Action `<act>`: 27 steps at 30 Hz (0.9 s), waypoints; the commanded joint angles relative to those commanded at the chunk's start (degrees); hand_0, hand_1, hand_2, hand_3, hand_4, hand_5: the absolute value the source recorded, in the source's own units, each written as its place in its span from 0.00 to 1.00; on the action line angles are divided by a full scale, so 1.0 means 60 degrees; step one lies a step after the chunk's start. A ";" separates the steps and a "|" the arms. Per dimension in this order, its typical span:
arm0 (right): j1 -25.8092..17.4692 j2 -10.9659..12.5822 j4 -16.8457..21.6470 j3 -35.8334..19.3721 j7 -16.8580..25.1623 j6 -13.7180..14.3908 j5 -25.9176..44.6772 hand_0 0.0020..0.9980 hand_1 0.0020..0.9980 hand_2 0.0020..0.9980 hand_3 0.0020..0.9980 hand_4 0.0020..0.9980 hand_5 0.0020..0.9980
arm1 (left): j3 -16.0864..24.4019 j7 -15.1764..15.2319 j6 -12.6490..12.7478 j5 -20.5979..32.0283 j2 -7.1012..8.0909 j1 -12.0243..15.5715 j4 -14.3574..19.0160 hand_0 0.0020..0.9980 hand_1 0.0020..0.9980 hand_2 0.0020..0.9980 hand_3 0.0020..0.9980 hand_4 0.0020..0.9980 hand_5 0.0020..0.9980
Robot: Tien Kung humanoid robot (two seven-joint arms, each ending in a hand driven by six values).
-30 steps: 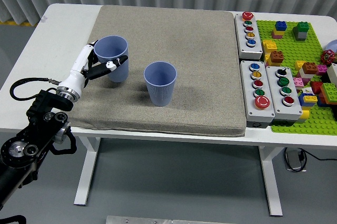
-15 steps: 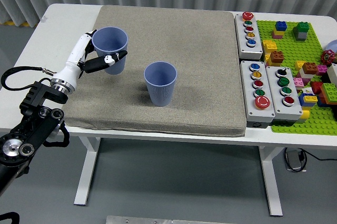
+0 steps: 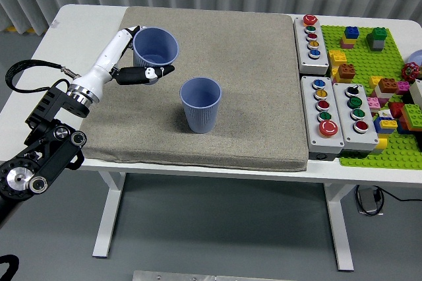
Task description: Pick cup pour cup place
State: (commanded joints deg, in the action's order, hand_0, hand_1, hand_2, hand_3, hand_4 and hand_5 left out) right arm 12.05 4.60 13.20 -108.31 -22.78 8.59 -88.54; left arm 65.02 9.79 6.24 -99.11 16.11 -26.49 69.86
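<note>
Pick step looked done, pour not begun, place still to come, judging by how things lay. Nearest the front edge of the grey mat (image 3: 264, 142) stood the receiving cup (image 3: 200, 104), upright, approx mid-mat, nothing touching it; its inside showed only blue wall and floor, no contents visible. Further back and to its left, the left hand (image 3: 140, 71) was wrapped round the held cup (image 3: 155, 48), thumb (image 3: 157, 71) across the front wall w/ the other fingers behind, so clenched on the cup, not released. That cup seemed clear of the mat, roughly upright w/ a slight lean, mouth up, near the receiving cup but not over it. Its inside also looked bare; can't tell if anything small lay in it. So the pour would prob. be a dry tipping motion. Left to do: carry over the receiving cup, tilt, bring upright, set down. Right hand not in view. Far right, the button boxes (image 3: 335, 119) and brick plate (image 3: 389, 70) sat well apart from both cups.
</note>
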 joint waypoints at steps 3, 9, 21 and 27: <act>0.0001 0.0004 -0.0001 0.0013 0.0004 0.0008 0.0029 0.70 0.67 0.61 0.61 0.00 0.33 | -0.0026 -0.0009 0.0074 -0.0598 0.0042 -0.0062 0.0174 0.41 0.49 0.61 0.54 0.82 0.20; 0.0042 0.0009 -0.0008 0.0040 0.0019 0.0018 0.0086 0.70 0.67 0.61 0.61 0.00 0.32 | -0.0166 -0.0073 0.0137 -0.1485 0.0091 -0.0228 0.0274 0.41 0.49 0.62 0.54 0.82 0.20; 0.0075 0.0013 -0.0012 0.0055 0.0030 0.0034 0.0146 0.70 0.67 0.61 0.61 0.00 0.32 | -0.0337 -0.0088 0.0215 -0.2620 0.0268 -0.0505 0.0359 0.41 0.48 0.61 0.53 0.81 0.19; 0.0110 0.0014 -0.0012 0.0059 0.0031 0.0042 0.0163 0.70 0.67 0.61 0.61 0.00 0.32 | -0.0410 -0.0093 0.0276 -0.3130 0.0306 -0.0589 0.0384 0.40 0.48 0.60 0.53 0.80 0.18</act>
State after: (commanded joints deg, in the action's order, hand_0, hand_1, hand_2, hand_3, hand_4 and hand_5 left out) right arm 12.71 4.68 13.13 -107.96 -22.59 8.84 -87.56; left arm 62.56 9.23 7.90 -117.89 17.95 -30.02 72.17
